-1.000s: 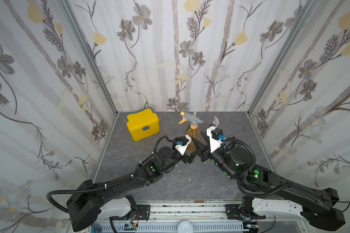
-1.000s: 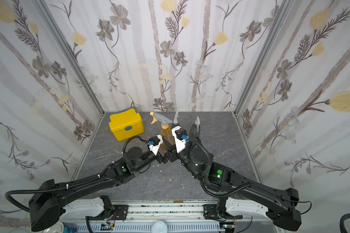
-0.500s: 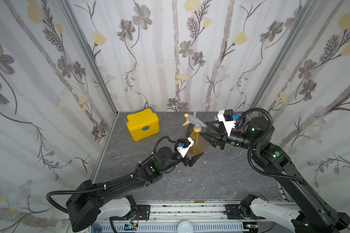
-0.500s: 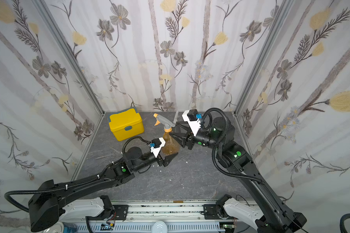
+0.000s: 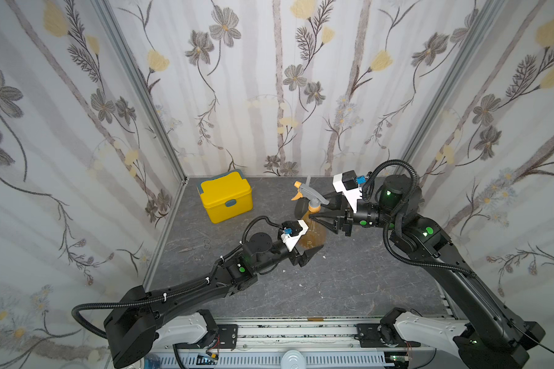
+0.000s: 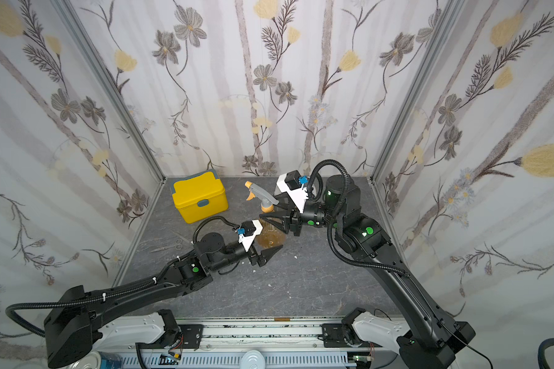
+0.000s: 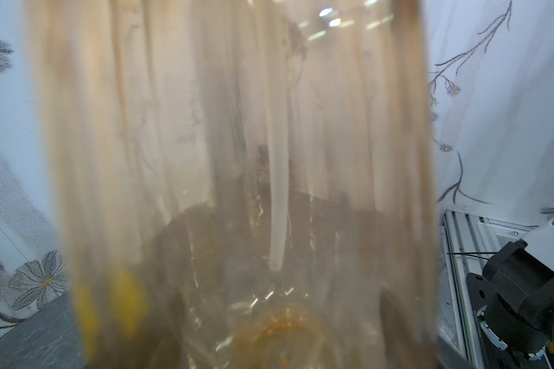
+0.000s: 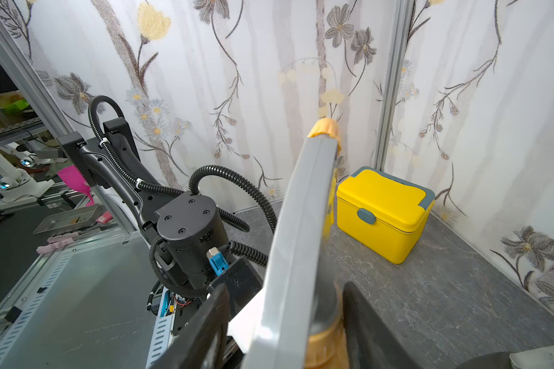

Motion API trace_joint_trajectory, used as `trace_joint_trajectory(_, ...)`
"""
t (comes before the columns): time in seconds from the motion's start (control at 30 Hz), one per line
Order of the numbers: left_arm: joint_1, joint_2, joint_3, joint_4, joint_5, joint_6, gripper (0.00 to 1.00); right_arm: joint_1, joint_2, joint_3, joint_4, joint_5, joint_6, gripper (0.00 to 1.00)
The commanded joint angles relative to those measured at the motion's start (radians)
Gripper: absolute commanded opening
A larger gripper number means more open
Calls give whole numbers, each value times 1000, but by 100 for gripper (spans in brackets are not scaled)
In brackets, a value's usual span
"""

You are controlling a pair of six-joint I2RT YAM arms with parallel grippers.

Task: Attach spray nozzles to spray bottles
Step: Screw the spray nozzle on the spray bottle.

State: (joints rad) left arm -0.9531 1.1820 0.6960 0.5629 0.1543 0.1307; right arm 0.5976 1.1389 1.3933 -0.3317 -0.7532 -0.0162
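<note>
Above mid-table, the amber bottle (image 5: 314, 234) is held upright, the left gripper (image 5: 311, 247) clamped on its lower body. The grey nozzle (image 5: 311, 195) sits on its neck, dip tube (image 7: 277, 191) inside. The right gripper (image 5: 317, 209) straddles the nozzle's base; pinching or merely around it, I can't tell.

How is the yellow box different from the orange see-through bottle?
The amber bottle is see-through, with a tube showing inside; the yellow box is solid. The amber bottle tapers to a narrow neck with a grey sprayer on top; the yellow box is squat with a closed lid. The left gripper holds the amber bottle; the yellow box stands alone near the back corner. Both are upright.
</note>
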Motion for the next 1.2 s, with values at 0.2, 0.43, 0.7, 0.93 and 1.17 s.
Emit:
trace_joint_trajectory(0.2,2,-1,13,31,8,11,78,1,7,0,38,-37,13,38)
trace_joint_trajectory(0.43,2,-2,13,32,-2,9,78,1,3,-40,48,-4,21,19)
trace_joint_trajectory(0.7,2,-15,7,56,-37,-8,78,16,-43,-210,175,124,77,15)
trace_joint_trajectory(0.93,1,-30,-3,82,-83,-18,77,134,-66,-370,299,486,119,15)
trace_joint_trajectory(1.17,1,-33,-8,92,-141,-9,77,287,-14,-415,340,891,169,13)
